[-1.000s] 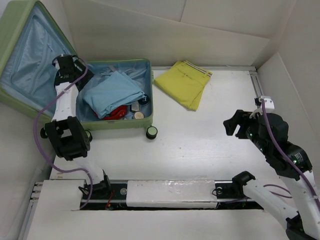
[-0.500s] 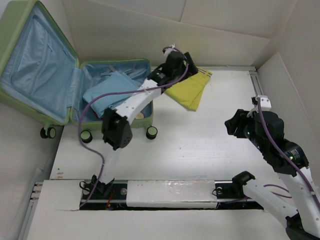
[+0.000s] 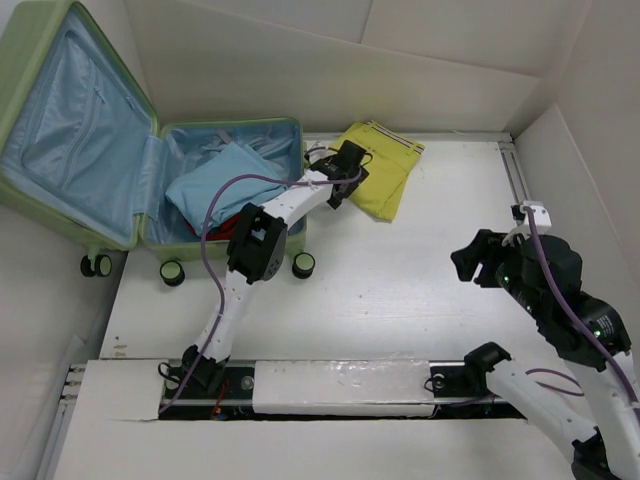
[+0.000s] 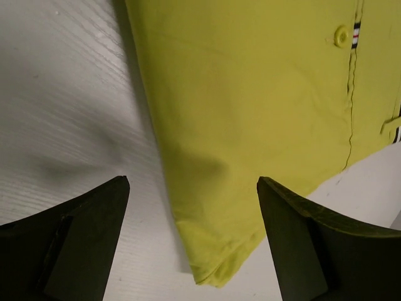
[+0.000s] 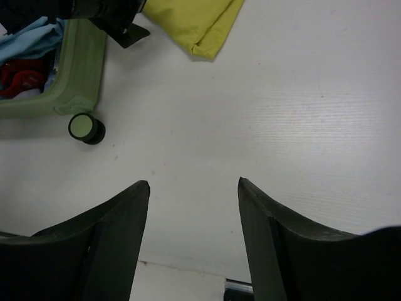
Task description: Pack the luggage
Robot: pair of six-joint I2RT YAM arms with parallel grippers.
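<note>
The pale green luggage (image 3: 45,215) lies open at the far left, lid up, with a folded blue garment (image 3: 225,180) and small items inside. A folded yellow garment (image 3: 385,170) lies on the table right of it; it also shows in the left wrist view (image 4: 250,94). My left gripper (image 3: 345,175) is open and empty, low over the garment's near left edge, jaws straddling that edge (image 4: 193,182). My right gripper (image 3: 470,260) is open and empty above bare table at the right (image 5: 193,185).
Caster wheels (image 3: 303,264) stick out at the suitcase's front edge; one shows in the right wrist view (image 5: 83,128). White walls close the table at the back and right. The arms' base rail (image 3: 340,385) runs along the near edge.
My left arm swung from above the suitcase over to the yellow garment and came down at its near left edge. The right arm shifted only slightly.
</note>
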